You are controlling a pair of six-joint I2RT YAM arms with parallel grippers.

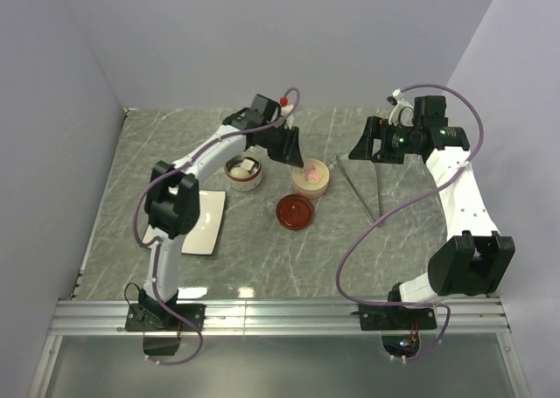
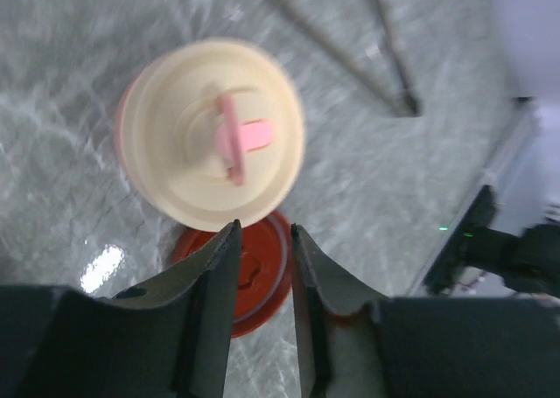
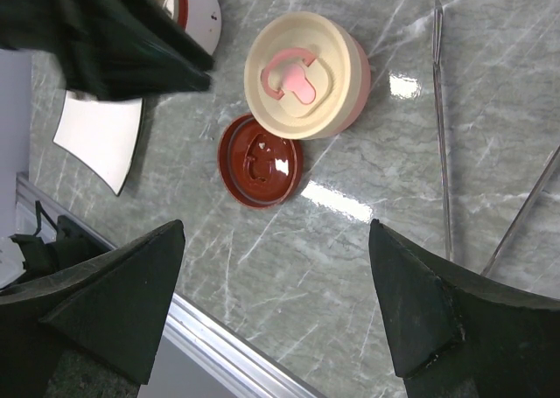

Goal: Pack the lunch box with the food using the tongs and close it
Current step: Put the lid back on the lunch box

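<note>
The lunch box is a set of round parts. A pink tub capped by a cream lid (image 1: 311, 178) (image 2: 213, 132) (image 3: 297, 73) with a pink handle stands mid-table. A second, red-rimmed tub (image 1: 244, 174) to its left holds pale food pieces (image 1: 247, 165). A loose dark-red lid (image 1: 295, 212) (image 2: 259, 275) (image 3: 260, 160) lies flat in front. My left gripper (image 1: 291, 156) (image 2: 262, 232) hovers over the cream lid's near edge, jaws a little apart, closing, with nothing between them. The silver tongs (image 1: 363, 185) (image 2: 346, 52) (image 3: 442, 127) lie on the table at the right. My right gripper (image 1: 361, 144) (image 3: 276, 230) is wide open above them, holding nothing.
A white square plate (image 1: 203, 223) (image 3: 98, 136) lies at the left near my left arm's elbow. Grey walls close in the table at the back and sides. A metal rail (image 1: 280, 315) runs along the near edge.
</note>
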